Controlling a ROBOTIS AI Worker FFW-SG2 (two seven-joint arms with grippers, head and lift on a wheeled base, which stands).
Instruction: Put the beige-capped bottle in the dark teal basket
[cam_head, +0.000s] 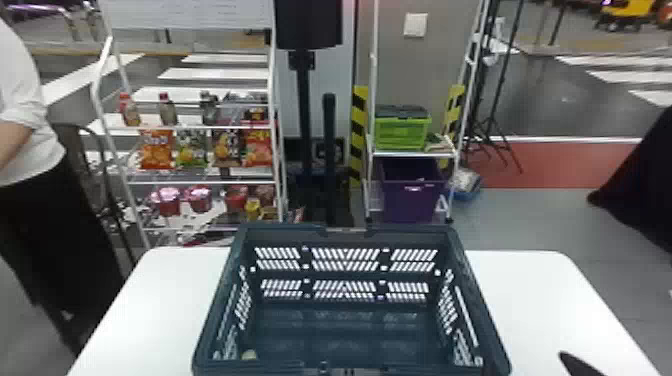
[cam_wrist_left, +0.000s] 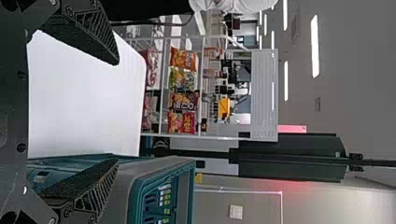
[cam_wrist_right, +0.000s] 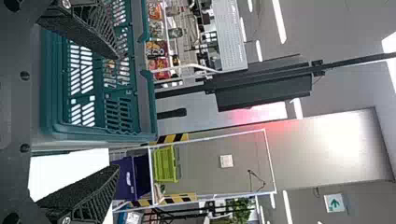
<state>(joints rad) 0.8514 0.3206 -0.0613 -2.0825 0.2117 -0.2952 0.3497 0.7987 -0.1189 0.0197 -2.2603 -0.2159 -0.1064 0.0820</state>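
The dark teal basket (cam_head: 400, 234) stands on the white table. Inside its front left corner a small round beige top (cam_head: 248, 354), apparently the bottle's cap, peeks up; whatever is below it is hidden by the front wall. A dark tip of my right gripper (cam_head: 575, 364) pokes in at the bottom, right of the basket. In the right wrist view my right gripper (cam_wrist_right: 120, 113) is open and holds nothing, with the basket (cam_wrist_right: 50, 93) beside it. My left gripper (cam_wrist_left: 116, 112) is open and holds nothing, one finger overlapping the basket (cam_wrist_left: 132, 200) in the left wrist view.
The white table (cam_head: 530, 285) extends on both sides of the basket. Behind it are a snack shelf (cam_head: 200, 128) at the left, a dark pole stand (cam_head: 303, 115), and a rack with a green crate (cam_head: 402, 134) and a purple bin (cam_head: 412, 202).
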